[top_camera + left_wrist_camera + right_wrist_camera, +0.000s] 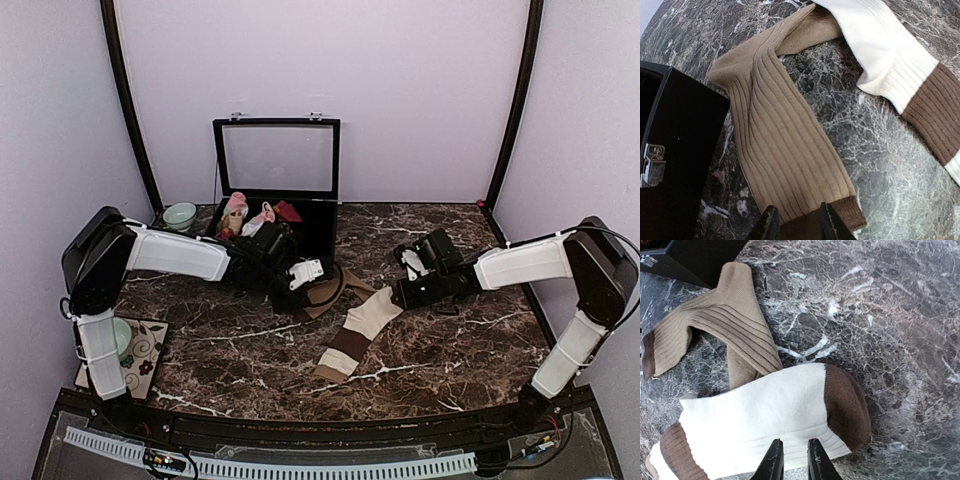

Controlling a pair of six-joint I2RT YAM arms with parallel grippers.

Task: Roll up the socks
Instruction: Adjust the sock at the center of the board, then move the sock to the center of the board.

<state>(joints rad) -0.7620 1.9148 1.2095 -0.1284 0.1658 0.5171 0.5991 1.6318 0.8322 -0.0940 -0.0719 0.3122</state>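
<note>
Tan sock [780, 150] lies flat on the marble table [900, 315], just beside the open black case [675, 150]. The left gripper [800, 227] is closing on its dark brown cuff, and the fabric fills the gap between the fingers. The cream sock [765, 410] with brown toe and heel patches lies mid-table, one end overlapping the tan sock. The right gripper [795, 462] sits over its edge with the jaws nearly together and cream fabric between them; I cannot tell if it is pinched.

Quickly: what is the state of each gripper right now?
Left gripper: closing on the dark cuff of the tan sock.
Right gripper: closed on the edge of the cream sock.
</note>
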